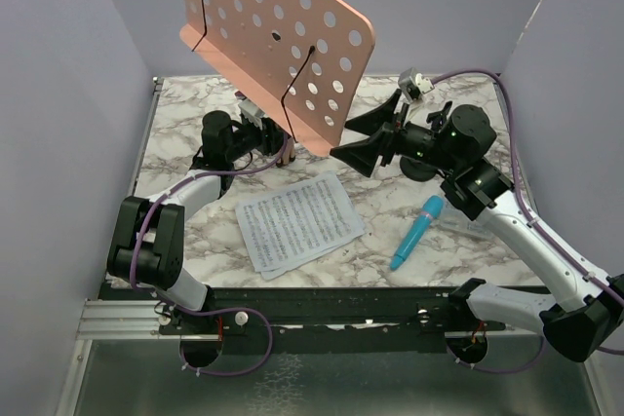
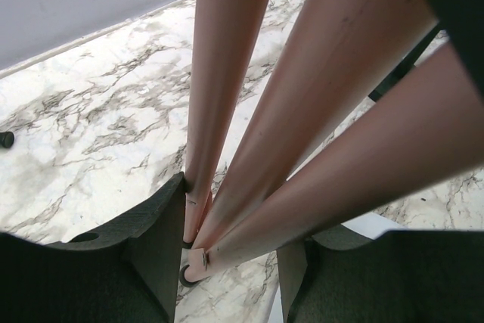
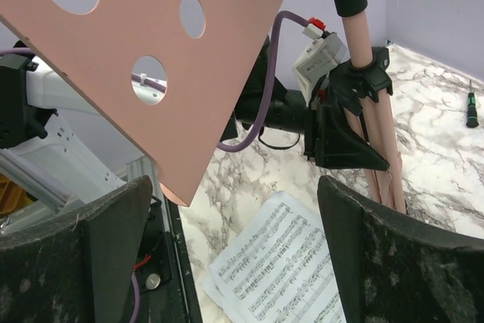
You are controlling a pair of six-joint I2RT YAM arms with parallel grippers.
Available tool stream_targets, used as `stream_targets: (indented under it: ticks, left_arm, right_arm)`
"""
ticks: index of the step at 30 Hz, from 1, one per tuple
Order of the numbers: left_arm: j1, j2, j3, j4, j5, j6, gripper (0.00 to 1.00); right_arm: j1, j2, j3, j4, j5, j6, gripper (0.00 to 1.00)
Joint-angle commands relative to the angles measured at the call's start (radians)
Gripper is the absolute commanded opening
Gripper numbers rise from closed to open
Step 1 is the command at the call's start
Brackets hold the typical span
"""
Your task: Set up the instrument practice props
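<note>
Barely begun, I'd say: the pink perforated music stand (image 1: 273,21) stands at eleven o'clock on the marble-patterned counter (image 1: 185,104) only because the left hand (image 1: 268,138) is clenched round its tripod legs (image 2: 227,111), which are bunched, not spread. The right hand (image 1: 346,140) gapes empty at one o'clock beside the stand. The white sheet-music pages (image 1: 297,221) lie flat at six and the bright blue toy microphone (image 1: 417,232) at four; the small black mic stand may be hidden under the right arm, I can't tell.
</note>
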Motion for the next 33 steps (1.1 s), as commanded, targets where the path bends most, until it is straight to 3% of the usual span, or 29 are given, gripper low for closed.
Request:
stream_targets:
  ticks: [1, 11, 23, 27, 33]
  left_arm:
    - [-0.005, -0.017, 0.051, 0.036, 0.061, -0.086, 0.0]
    - [-0.007, -0.026, 0.064, 0.032, 0.072, -0.122, 0.0]
    - [-0.017, -0.019, 0.068, 0.026, 0.081, -0.129, 0.0]
    - [-0.017, -0.019, 0.072, 0.025, 0.085, -0.133, 0.0]
    - [-0.018, -0.026, 0.075, 0.015, 0.08, -0.124, 0.0]
  right_arm:
    - [0.018, 0.005, 0.026, 0.036, 0.01, 0.012, 0.94]
    - [0.046, -0.005, 0.029, 0.142, 0.116, 0.122, 0.94]
    - [0.15, 0.083, 0.197, 0.067, 0.37, -0.018, 0.85]
    - [0.18, 0.09, 0.204, 0.044, 0.439, -0.067, 0.76]
    - [0.236, 0.096, 0.204, 0.04, 0.583, -0.129, 0.46]
